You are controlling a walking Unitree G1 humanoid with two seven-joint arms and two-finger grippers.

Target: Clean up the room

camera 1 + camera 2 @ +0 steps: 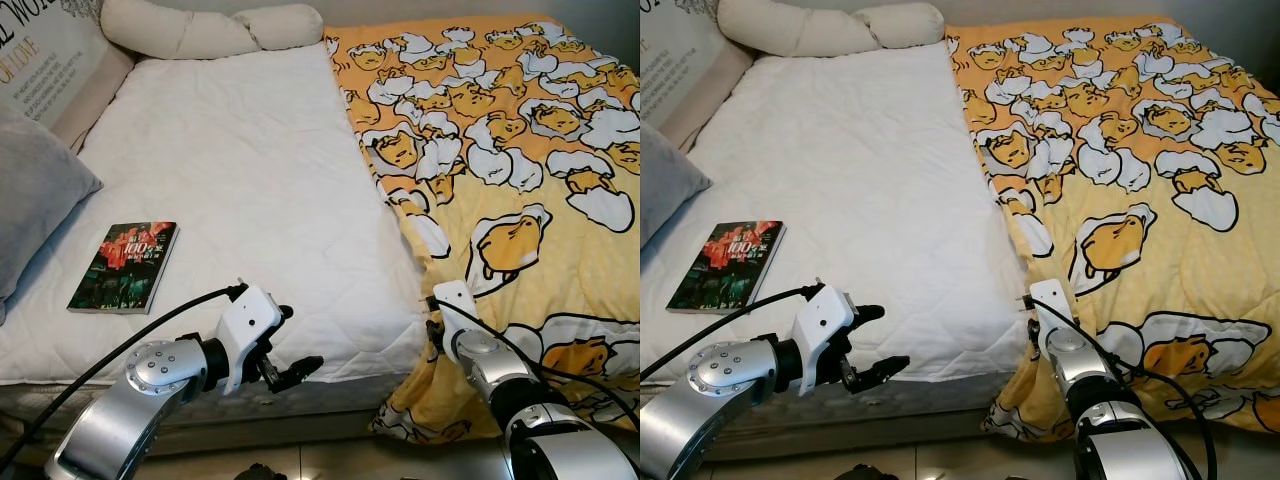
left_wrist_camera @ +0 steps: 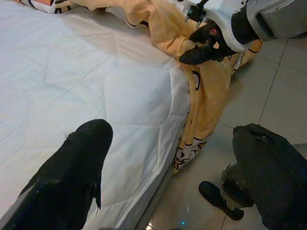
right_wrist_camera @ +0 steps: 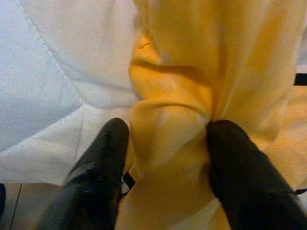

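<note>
On the white quilted mattress before us: yellow cartoon-print blanket covering its right half, dark paperback book lower left. Left wrist view: our left gripper, fingers apart, over the mattress edge. Right wrist view: our right gripper pinches a blanket fold.

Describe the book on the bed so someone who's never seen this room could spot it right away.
Start at the bed, its white mattress bare on the robot's left and a yellow cartoon blanket on the right. Near the left front corner, just below a grey pillow, the book lies flat. Its dark cover with red print is the only dark thing on the white.
</note>
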